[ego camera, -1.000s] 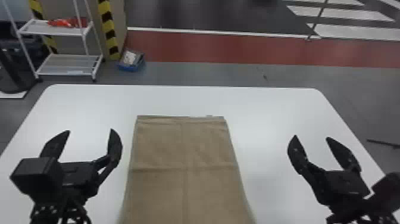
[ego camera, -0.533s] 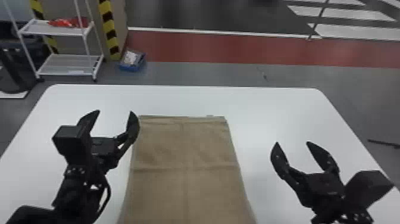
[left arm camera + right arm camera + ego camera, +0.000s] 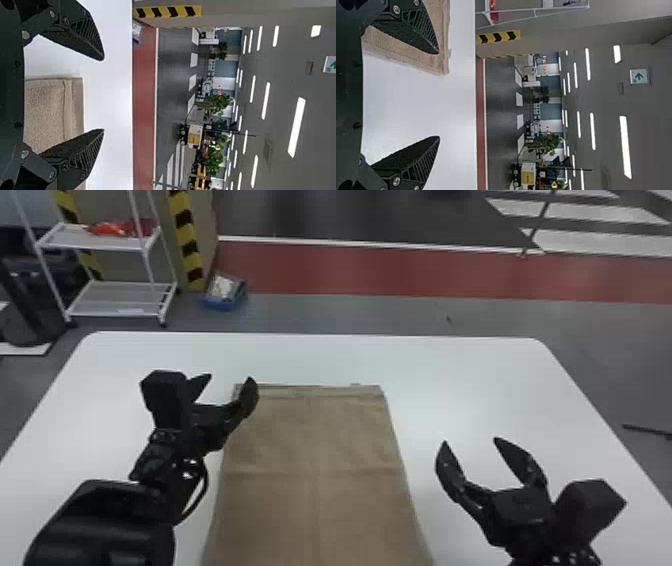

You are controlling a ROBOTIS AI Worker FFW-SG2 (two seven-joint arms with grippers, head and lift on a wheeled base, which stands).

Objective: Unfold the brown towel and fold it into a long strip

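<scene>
At our ten o'clock on the white table (image 3: 475,375) we see our left gripper (image 3: 228,381). Its two fingers are spread wide with nothing between them. One finger is in front of the towel's far left corner in the head view; we can't tell if it touches.

Next comes the brown towel (image 3: 312,435). It lies flat in the middle, from near twelve o'clock down to six, with soft crease lines across it and down it. The left wrist view shows a band along its far edge, like a hem or a second layer. We can't tell which, so we can't be sure the towel is all opened up.

At three o'clock is our right gripper (image 3: 470,442), wide open and empty too, just beside the towel.

We think we are getting ready to grab the far edge. The left one looks nearly there. The right one should go toward one o'clock, to the other far corner. Then both should dip, pinch the cloth and lift together, or the fold may come out crooked.
</scene>
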